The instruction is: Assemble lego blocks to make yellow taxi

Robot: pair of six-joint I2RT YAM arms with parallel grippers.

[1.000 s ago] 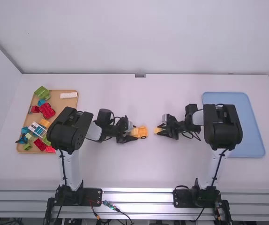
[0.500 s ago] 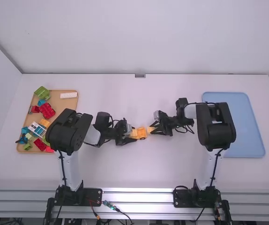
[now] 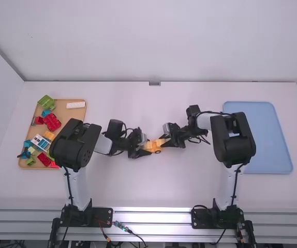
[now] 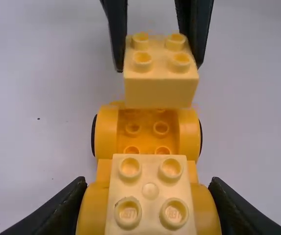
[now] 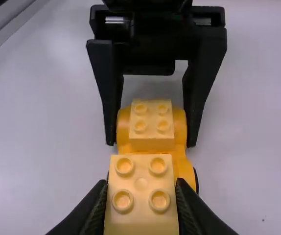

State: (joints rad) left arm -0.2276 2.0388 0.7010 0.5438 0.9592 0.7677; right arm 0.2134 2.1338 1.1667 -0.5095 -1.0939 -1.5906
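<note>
Orange-yellow wheeled car base [image 4: 107, 134] at mid-table, between the arms. Pale yellow four-stud block [image 4: 151, 190] seated on one end; studded bed open at the other. Left gripper [image 3: 147, 146] pinching the base's rounded sides, beside the seated block. Right gripper [image 3: 165, 141] clamped on a second pale yellow block [image 5: 141, 200], studs up, held over the bed's end; contact with the base, cannot tell. Farther out: wooden tray [image 3: 65, 117] of mixed blocks, left; blue tray [image 3: 272, 139], right.
</note>
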